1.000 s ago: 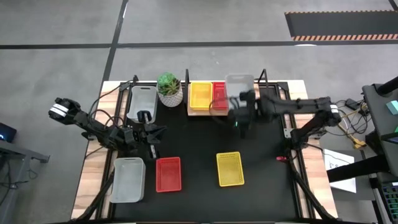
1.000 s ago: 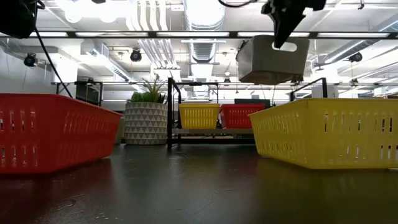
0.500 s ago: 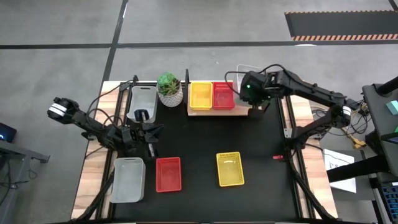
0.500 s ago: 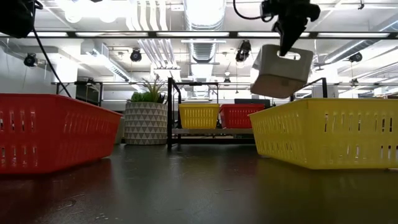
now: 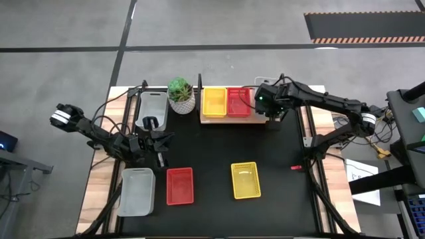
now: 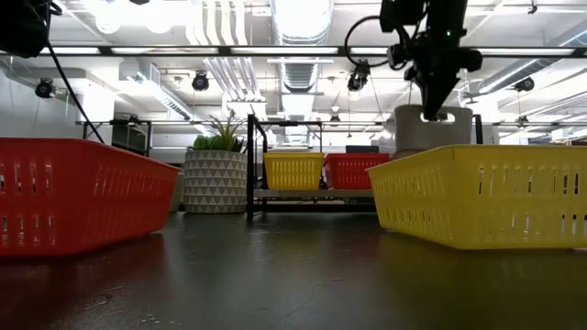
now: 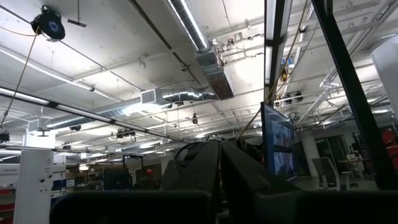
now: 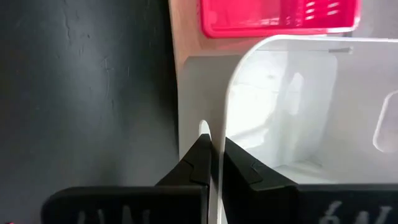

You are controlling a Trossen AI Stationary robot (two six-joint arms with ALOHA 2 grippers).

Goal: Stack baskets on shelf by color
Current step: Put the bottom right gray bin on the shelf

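Note:
My right gripper is shut on a translucent grey-white basket over the right end of the wooden shelf. A yellow basket and a red basket sit side by side on the shelf. In the low view the yellow basket on the table hides the held basket's bottom, so I cannot tell whether it rests on the board. My left gripper waits shut at the table's left, pointing upward. My right gripper pinches the grey-white basket's end wall at its rim, beside the handle slot, with one finger inside the basket and the other outside. The fingers come from above, pointing down. The basket hangs level and upright below them.
On the table near the front lie a grey-white basket, a red basket and a yellow basket. Another grey-white basket lies at the far left, beside a potted plant. Black posts rise at the shelf's ends.
My right gripper has carried the grey-white basket toward the table's far edge and the shelf's right end, then downward. The basket hung tilted on the way and now hangs level, lower than before.

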